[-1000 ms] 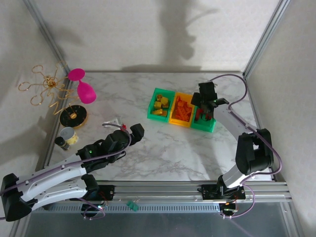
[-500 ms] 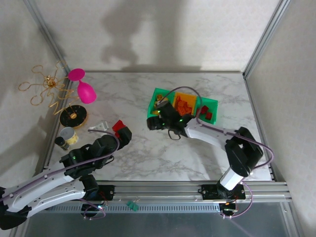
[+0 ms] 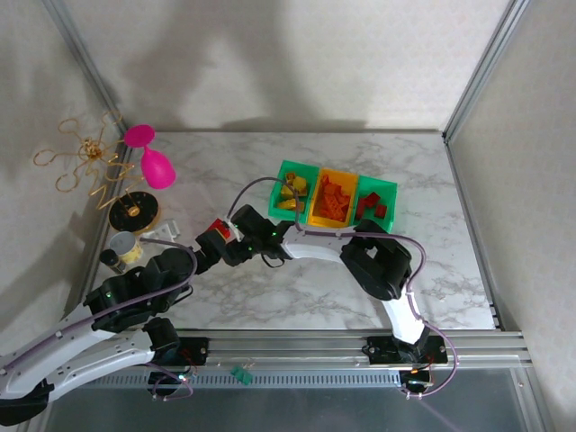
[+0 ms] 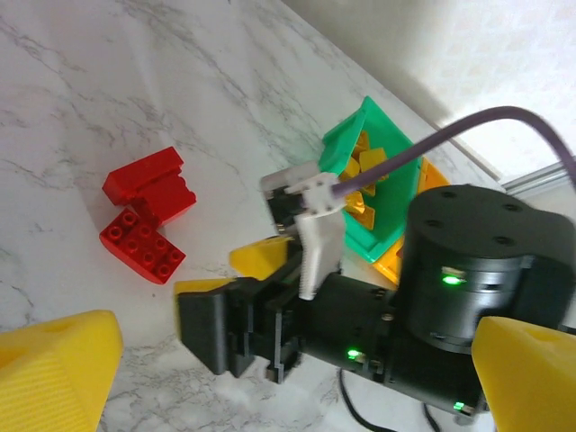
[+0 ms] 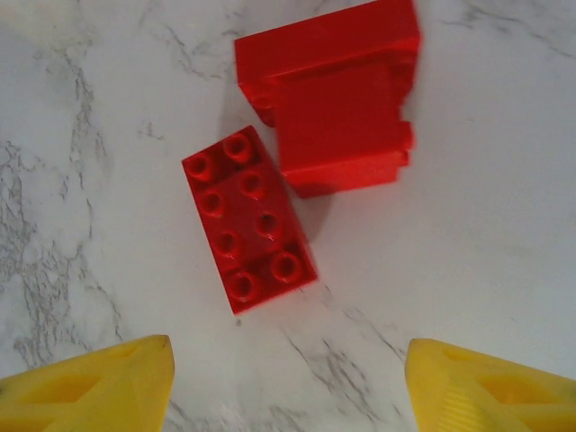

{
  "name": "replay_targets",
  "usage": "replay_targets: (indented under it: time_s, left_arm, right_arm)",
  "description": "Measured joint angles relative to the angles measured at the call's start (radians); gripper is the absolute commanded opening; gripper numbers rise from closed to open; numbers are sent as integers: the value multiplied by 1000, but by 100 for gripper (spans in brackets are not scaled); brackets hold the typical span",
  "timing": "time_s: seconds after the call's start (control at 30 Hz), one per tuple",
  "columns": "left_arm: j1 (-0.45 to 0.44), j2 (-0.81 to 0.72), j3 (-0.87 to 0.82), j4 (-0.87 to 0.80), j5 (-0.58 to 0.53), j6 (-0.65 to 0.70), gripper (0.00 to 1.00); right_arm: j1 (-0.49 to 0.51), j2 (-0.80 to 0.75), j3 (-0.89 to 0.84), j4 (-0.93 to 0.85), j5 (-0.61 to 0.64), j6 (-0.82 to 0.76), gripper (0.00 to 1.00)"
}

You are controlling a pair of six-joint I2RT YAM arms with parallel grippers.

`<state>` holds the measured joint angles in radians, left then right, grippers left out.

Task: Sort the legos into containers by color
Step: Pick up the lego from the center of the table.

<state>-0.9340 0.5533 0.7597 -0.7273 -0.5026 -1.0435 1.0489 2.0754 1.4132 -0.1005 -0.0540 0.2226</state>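
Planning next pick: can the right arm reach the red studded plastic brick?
Likely yes: its open end effector hangs above the red studded brick, nothing covering it; a red arch piece crowds one side.

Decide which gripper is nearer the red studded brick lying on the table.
Right. The right gripper hovers close over the red studded brick, fingers apart; the left gripper sits farther back, facing it.

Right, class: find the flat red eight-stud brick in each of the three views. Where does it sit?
Top external: the flat red brick is a small red patch left of centre.
Left wrist: left of centre, studs up.
Right wrist: near the middle, studs up.
Shared landmark: the red arch piece lying right beside it.
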Motion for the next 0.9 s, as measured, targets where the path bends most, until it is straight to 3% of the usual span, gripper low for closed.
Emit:
replay_targets:
  time_s: [0.37,0.9]
  left_arm:
    - [0,-37,0,-18,-18,4,100]
    - [0,-63,0,-18,-19,3,100]
  right_arm:
    - [14,154,160,-41,31,-78,64]
    - [54,192,218,-80,88,-134,33]
